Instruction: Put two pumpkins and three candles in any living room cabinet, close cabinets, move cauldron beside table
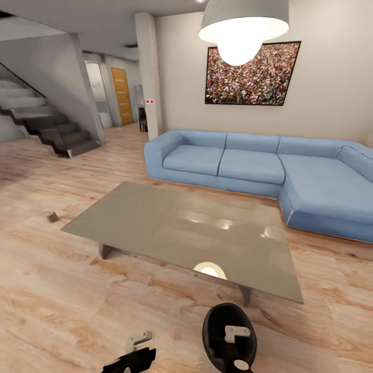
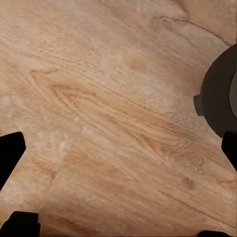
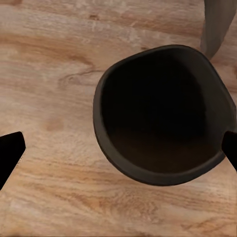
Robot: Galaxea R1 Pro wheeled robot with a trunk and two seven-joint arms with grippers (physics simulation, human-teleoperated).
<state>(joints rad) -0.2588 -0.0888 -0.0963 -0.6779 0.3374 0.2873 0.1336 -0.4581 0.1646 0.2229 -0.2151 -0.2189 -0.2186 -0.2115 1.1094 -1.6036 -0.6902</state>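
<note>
1. Cauldron (image 1: 228,344) on the wood-plank floor (image 1: 62,290), black and open-mouthed, sitting just beside the near corner of the low grey table (image 1: 171,223), close to one of its legs.
2. Right gripper (image 1: 234,346) hangs directly over the cauldron's mouth in the head view; the right wrist view looks straight down into the dark bowl (image 3: 160,116), with the two black fingertips (image 3: 10,153) spread wide at either edge of the picture and nothing between them but floor and pot. One tip sits off to the side of the bowl over bare planks, the other at its rim; whether it touches cannot be told.
3. Left gripper (image 1: 135,355) is low beside the cauldron, over bare floor; its wrist view shows the fingertips (image 2: 11,150) parted and empty, the cauldron's dark side (image 2: 219,96) at the picture's edge, apart from them.
4. Candle (image 1: 52,216), small and tan, lies on the floor just left of the table's near left corner, well away from both arms.
5. Blue sofa (image 1: 248,163) stands behind the table, stairs (image 1: 52,129) beyond.
</note>
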